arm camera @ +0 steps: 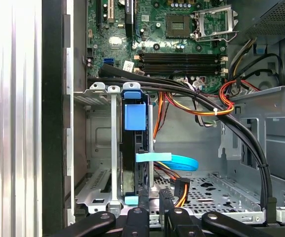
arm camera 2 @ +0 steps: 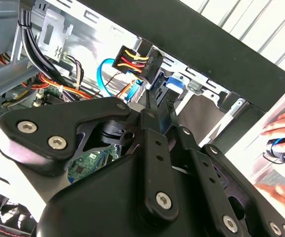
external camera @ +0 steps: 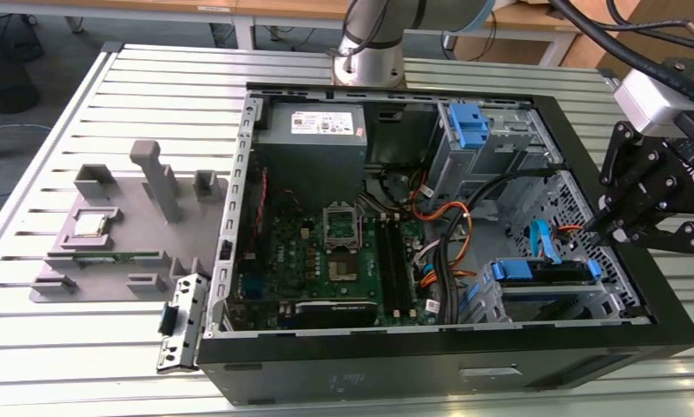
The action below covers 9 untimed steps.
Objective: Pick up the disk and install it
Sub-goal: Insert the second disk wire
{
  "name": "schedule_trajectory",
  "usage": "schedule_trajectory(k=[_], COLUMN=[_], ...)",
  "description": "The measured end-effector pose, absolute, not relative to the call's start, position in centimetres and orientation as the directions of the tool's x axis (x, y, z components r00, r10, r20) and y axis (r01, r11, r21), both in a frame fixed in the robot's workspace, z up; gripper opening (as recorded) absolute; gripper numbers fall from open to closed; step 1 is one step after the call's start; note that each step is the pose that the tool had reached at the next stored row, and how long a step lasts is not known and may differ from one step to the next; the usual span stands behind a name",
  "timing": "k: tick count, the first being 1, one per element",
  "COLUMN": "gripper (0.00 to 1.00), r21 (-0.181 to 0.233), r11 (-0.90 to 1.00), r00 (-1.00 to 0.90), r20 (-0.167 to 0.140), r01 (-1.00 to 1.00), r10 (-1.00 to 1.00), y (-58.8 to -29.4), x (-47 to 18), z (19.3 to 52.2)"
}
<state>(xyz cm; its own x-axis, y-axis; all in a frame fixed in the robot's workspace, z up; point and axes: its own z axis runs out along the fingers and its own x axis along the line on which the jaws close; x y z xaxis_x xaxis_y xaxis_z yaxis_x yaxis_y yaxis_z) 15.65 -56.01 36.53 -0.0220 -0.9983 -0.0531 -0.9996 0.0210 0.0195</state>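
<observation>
Pincer [arm camera: 154,200] just beside the disk [arm camera: 134,143] in its drive bay [arm camera: 97,140]

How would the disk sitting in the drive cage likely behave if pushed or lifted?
The disk looks like a rigid slab, probably heavy for its size. Seated between the rails of the cage, it would likely slide along them rather than tip.

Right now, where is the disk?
In the exterior view the disk sits in the metal drive cage inside the computer case, on the exterior view's right, close to the gripper.
</observation>
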Motion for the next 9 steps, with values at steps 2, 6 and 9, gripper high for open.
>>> schedule_trajectory(k=[2,6,9], gripper=[0.23,0.23,0.23], r21=[0.02,0.019,0.019], r11=[0.021,0.021,0.021], r00=[-0.022,-0.022,-0.022], r20=[-0.053,-0.053,-0.053], r01=[-1.0,-1.0,-1.0], r10=[-0.998,-0.998,-0.998], y=[-56.01,-56.02,-56.02], x=[15.65,15.65,15.65], z=[36.48,36.46,36.45])
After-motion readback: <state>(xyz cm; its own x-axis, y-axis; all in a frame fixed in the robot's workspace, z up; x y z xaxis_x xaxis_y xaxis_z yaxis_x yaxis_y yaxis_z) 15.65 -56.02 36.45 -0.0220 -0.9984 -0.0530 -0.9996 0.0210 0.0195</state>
